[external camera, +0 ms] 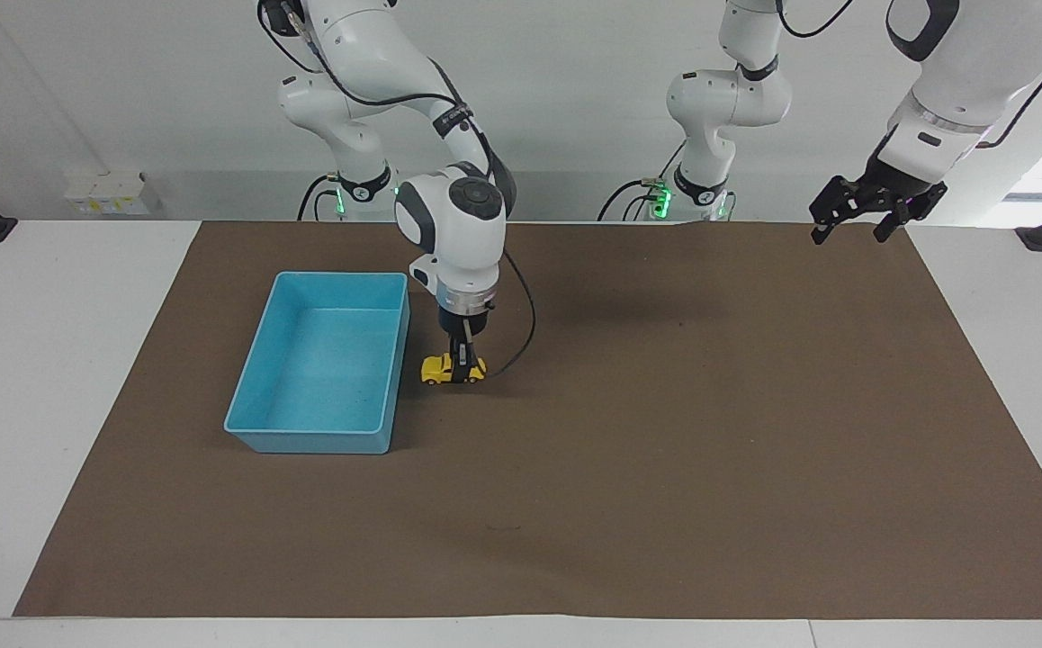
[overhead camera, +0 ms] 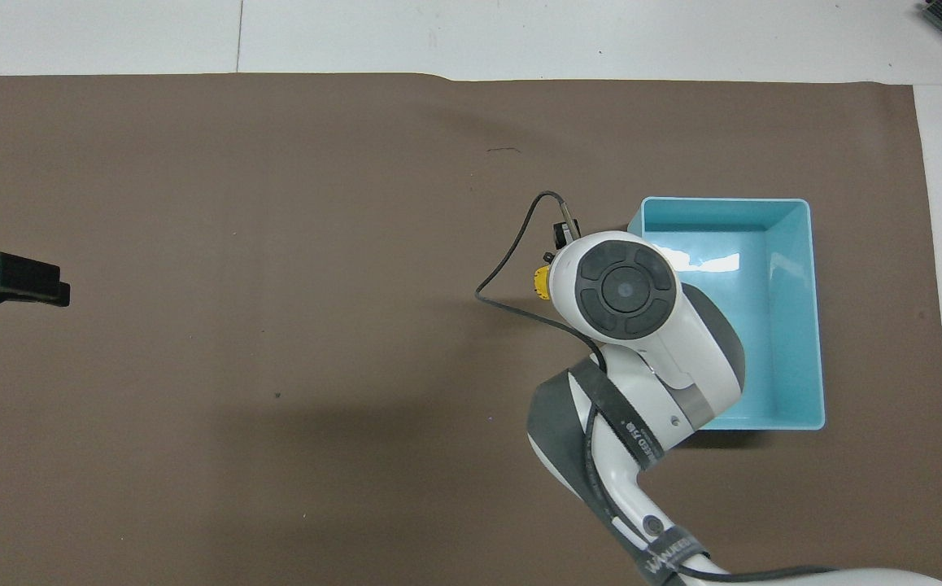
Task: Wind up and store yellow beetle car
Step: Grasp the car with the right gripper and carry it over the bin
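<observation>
the right gripper holds the yellow beetle car above the mat beside the light-blue bin, while the left gripper waits open.

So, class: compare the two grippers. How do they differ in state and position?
The right gripper is shut on the yellow beetle car, while the left gripper is open and holds nothing. The right gripper is raised above the brown mat beside the light-blue bin; the left gripper hangs high over the mat's edge at the left arm's end, waiting. Both are black two-finger grippers on white arms.
</observation>
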`<action>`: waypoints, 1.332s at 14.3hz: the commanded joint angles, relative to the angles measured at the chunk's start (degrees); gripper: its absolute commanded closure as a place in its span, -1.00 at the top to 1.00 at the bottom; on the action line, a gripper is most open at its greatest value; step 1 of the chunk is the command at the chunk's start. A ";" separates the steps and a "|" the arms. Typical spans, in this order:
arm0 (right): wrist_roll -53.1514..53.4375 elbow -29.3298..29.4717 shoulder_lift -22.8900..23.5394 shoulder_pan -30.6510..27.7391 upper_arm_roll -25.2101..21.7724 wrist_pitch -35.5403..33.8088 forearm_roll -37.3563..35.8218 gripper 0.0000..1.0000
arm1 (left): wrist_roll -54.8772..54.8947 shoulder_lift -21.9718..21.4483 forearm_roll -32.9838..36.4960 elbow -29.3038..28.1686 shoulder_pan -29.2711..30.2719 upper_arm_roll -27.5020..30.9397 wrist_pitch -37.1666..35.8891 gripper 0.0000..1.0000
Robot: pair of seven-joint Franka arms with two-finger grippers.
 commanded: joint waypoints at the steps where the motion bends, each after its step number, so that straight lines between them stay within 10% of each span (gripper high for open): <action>1: -12.21 -0.09 -3.17 -2.58 0.55 -2.86 2.49 -1.00 | 0.82 -1.11 0.93 -1.49 0.47 -0.38 2.79 1.00; 11: -58.00 -0.79 -6.17 -11.01 0.29 -16.83 2.58 -1.00 | 0.91 -1.28 0.93 -1.93 0.55 -0.38 2.54 1.00; 19: -81.14 -7.02 -8.80 -17.43 0.29 -12.11 6.27 -1.00 | 4.60 -1.28 0.93 -1.93 0.90 -0.29 2.89 1.00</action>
